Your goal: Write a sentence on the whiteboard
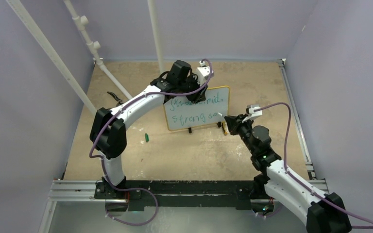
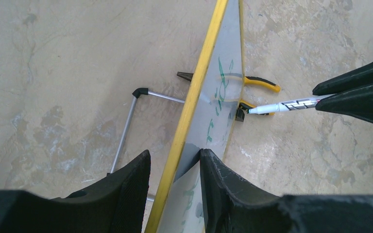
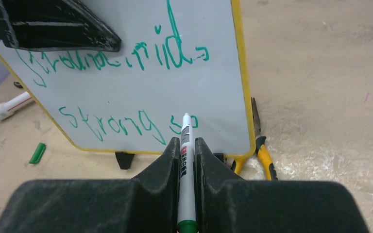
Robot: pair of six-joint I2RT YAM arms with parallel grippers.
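Our right claw (image 3: pixel 187 145), clamped on the white green-ended marker pen (image 3: pixel 186 132), aims it straight at the small yellow-framed whiteboard (image 3: pixel 126 99), tip just right of "so" in the scrawled green sentence (image 3: pixel 111 124); blank board lies rightward. The left claw (image 2: pixel 174 158) straddles the board's top edge; we cannot tell whether it pinches.

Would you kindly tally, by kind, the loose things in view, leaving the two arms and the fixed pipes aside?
whiteboard: 1
marker: 1
green cap: 1
yellow-handled pliers: 1
small black item, too small to identify: 1
Total: 5
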